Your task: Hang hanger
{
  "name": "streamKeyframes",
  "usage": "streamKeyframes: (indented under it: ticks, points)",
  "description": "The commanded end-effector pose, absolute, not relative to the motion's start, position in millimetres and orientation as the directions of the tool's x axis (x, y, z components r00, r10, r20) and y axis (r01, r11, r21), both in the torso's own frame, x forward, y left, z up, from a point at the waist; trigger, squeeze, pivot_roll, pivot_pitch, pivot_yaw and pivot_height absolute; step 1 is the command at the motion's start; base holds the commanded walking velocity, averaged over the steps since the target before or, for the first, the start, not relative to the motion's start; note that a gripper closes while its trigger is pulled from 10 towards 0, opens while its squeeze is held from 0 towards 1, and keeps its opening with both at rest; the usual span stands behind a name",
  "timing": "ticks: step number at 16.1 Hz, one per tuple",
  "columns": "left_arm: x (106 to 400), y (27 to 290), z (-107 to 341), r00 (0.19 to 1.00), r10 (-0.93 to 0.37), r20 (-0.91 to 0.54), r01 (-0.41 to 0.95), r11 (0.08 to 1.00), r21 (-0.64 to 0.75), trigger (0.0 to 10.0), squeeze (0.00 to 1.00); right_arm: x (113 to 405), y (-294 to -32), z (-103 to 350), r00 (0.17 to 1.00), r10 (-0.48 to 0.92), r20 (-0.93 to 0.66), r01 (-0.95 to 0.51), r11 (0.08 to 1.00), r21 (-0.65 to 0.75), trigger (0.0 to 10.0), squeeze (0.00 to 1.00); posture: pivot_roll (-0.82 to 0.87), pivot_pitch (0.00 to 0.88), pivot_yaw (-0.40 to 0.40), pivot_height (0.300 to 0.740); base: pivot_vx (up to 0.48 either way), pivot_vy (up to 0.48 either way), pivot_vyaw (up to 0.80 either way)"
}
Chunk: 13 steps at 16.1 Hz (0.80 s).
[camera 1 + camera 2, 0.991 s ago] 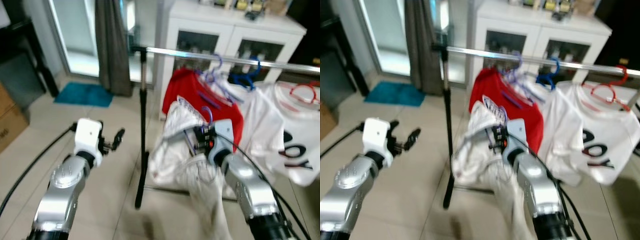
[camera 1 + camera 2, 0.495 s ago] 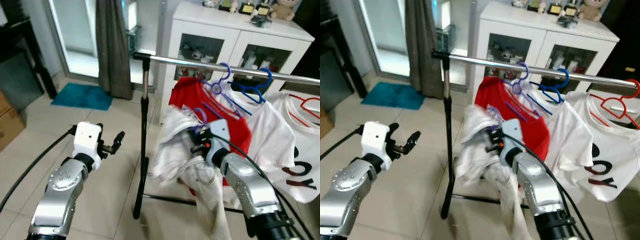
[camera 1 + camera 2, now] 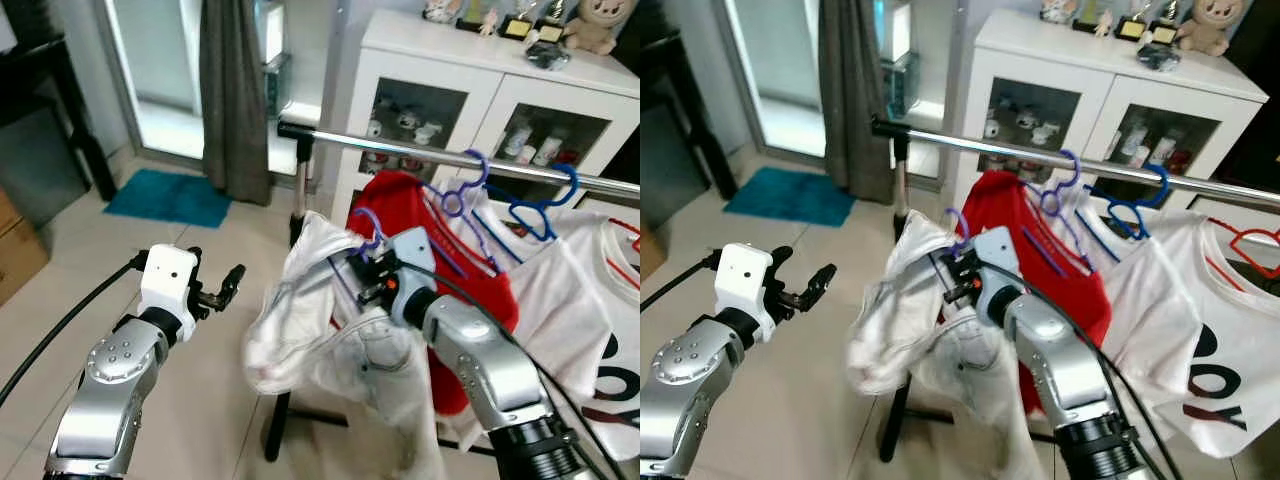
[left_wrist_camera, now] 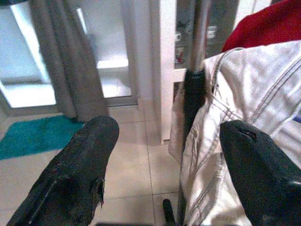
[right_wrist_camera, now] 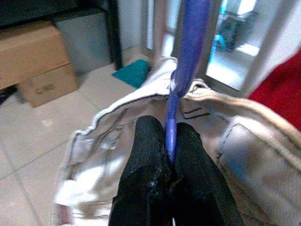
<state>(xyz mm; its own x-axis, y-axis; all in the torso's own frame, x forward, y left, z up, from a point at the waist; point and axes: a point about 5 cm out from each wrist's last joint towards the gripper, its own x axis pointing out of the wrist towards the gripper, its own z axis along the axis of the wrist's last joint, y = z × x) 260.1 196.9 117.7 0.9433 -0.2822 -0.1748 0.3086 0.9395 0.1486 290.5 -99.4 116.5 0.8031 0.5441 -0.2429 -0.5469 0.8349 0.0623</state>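
Note:
My right gripper (image 5: pixel 165 141) is shut on the neck of a purple hanger (image 5: pixel 186 52) that carries a white garment (image 3: pixel 300 300). The hanger's hook (image 3: pixel 368 222) sits below and in front of the silver rail (image 3: pixel 400 150), near the rail's left end. My left gripper (image 3: pixel 222 288) is open, held out to the left of the garment at about its height. In the left wrist view its fingers (image 4: pixel 77 169) frame the rack's black post (image 4: pixel 194 94) and the white cloth (image 4: pixel 240 99).
On the rail hang a red shirt (image 3: pixel 420 205) on a purple hanger, a blue hanger (image 3: pixel 545 200) and white shirts (image 3: pixel 1200 330). A white cabinet (image 3: pixel 480 90) stands behind the rack. Grey curtain (image 3: pixel 232 90), teal mat (image 3: pixel 165 195) and cardboard box (image 3: pixel 15 250) lie left.
My right gripper has carried the hanger and white garment up and to the left, toward the rail's left end. The camera has shifted too. The left gripper stays open, roughly where it was.

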Motion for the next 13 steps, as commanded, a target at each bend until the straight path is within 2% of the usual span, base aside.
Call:
streamKeyframes:
  ticks: [1,7,10,13]
  points:
    - [259.9,186.9,118.4,0.932,-0.323,-0.166,0.347,0.928,0.138,10.0,0.00,300.3,-107.7,145.9,0.856,0.498,-0.141,-0.503,0.864,-0.001,10.0,0.00,-0.07,0.000,-0.071,0.740,0.311,0.000,0.00]
    - [252.9,191.8,118.7,0.903,-0.389,-0.184,0.417,0.895,0.155,10.0,0.00,317.5,-106.6,168.8,0.909,0.401,-0.114,-0.406,0.914,-0.017,10.0,0.00,-0.06,0.000,-0.079,0.740,0.000,0.000,0.00]
    - [250.8,184.9,128.0,0.860,-0.492,-0.135,0.507,0.852,0.128,10.0,0.00,330.6,-99.1,181.1,0.927,0.367,-0.073,-0.367,0.930,0.005,10.0,0.00,-0.06,0.000,-0.081,0.740,0.000,0.000,0.00]
    - [256.3,180.3,137.6,0.795,-0.594,-0.122,0.606,0.785,0.126,10.0,0.00,356.1,-86.6,186.1,0.953,0.288,-0.094,-0.282,0.957,0.069,10.0,0.00,-0.06,0.000,-0.084,0.740,0.000,0.000,0.00]
